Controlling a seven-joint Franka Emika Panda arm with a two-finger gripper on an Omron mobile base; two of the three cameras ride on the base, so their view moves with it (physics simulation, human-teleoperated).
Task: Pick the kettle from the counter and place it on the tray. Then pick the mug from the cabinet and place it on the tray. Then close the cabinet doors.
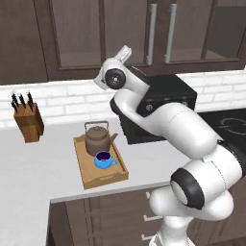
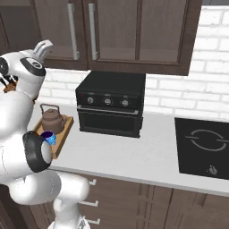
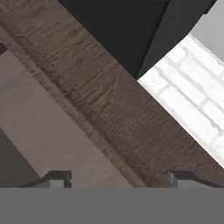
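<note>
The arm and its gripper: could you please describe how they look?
The arm is glossy white with rounded, bulbous segments and black rings and discs at its joints. No cables or markings show. The gripper has two small dark, blocky fingertips.

The arm (image 1: 192, 139) is glossy white, built from thick rounded segments that swell like bulbs at each joint. Dark grey to black rings sit between the segments; one broad black band wraps the big lower joint, and a round black cap with a small pale centre marks the side of the upper joint. The shell is smooth, with no cables, screws or lettering to be made out. At the far end a slim pale-grey hand piece sticks out from the white wrist. The gripper (image 3: 118, 178) has two small dark-grey finger tips (image 3: 57, 177), blocky and square-edged.
</note>
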